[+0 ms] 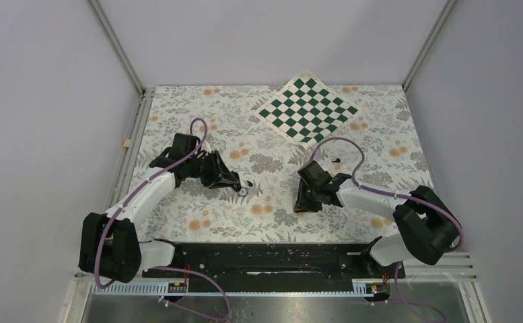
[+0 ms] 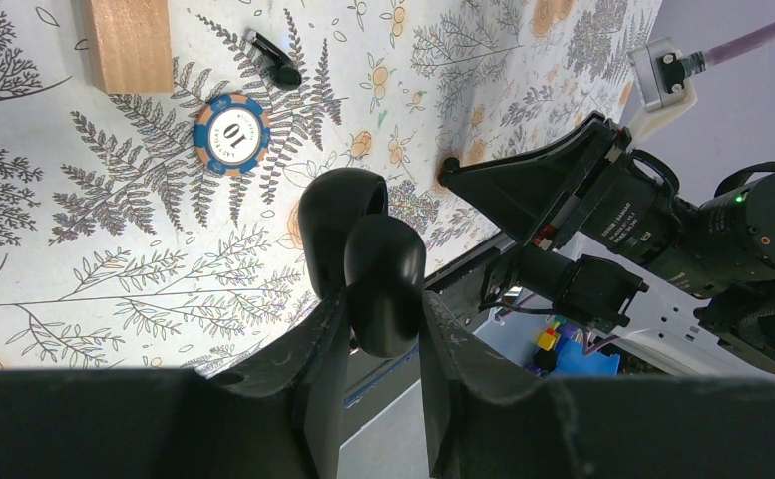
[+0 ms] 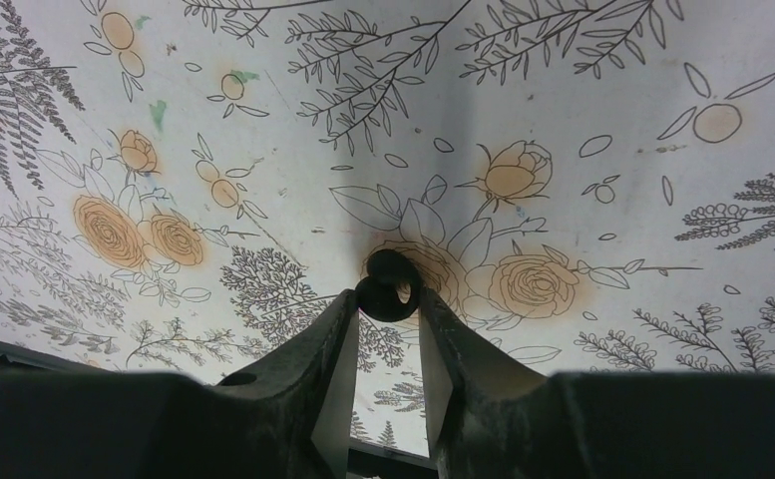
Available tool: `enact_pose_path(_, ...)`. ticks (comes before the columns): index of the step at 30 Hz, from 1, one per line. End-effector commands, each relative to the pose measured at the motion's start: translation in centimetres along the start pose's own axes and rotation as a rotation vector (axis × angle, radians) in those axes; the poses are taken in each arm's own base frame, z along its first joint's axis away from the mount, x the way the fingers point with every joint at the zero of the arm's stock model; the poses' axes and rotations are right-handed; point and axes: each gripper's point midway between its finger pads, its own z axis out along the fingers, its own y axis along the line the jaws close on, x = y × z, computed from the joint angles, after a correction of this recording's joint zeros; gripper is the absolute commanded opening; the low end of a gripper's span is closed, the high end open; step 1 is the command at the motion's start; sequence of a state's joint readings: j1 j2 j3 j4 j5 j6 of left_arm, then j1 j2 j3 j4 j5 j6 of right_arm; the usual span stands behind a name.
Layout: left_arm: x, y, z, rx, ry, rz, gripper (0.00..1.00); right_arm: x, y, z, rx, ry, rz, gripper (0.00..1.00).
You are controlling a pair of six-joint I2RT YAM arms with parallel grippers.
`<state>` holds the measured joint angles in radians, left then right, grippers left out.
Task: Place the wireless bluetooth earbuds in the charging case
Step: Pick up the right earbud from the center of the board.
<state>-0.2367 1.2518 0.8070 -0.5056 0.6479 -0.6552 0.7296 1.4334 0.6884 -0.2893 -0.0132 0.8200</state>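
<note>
Black charging case (image 2: 367,239) tight in left gripper (image 2: 383,307); earbud (image 3: 391,283) pinched in right gripper (image 3: 387,301); blue chip (image 2: 231,134) marked "10".

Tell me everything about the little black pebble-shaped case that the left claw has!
The small black rounded charging case looks like smooth, shiny plastic. It is hinged open like a clam, so two rounded halves show, one behind the other. The left gripper pinches the nearer half between its two black fingers. Nothing else touches it.

Soft, even overhead light, faint shadows; dull sheen on the charging case (image 2: 383,284); wrist views' six o'clock foreground dark, blurred.
</note>
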Motion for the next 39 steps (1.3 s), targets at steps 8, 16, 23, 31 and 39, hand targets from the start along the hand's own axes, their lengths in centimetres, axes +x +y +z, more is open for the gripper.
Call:
enact_pose_path(8, -0.6, -1.3, -0.2, 0.046, -0.019, 0.037, 0.00, -0.5, 1.6, 0.8, -0.069, -0.005, 0.038, 0.30)
enact_pose_path(16, -0.6, -1.2, -0.2, 0.045, -0.019, 0.040, 0.00, -1.0, 2.7, 0.9, -0.090, 0.001, 0.047, 0.40)
enact_pose_path(23, -0.5, -1.2, -0.2, 0.046, -0.019, 0.043, 0.00, -1.2, 2.7, 0.9, -0.091, -0.009, 0.070, 0.40)
enact_pose_path(31, -0.4, -1.2, -0.2, 0.047, -0.016, 0.044, 0.00, -1.0, 1.8, 1.0, -0.053, -0.015, 0.091, 0.18)
enact_pose_path(39, -0.4, -1.2, -0.2, 0.047, -0.013, 0.042, 0.00, -1.3, 2.0, 0.2, -0.063, -0.030, 0.079, 0.00)
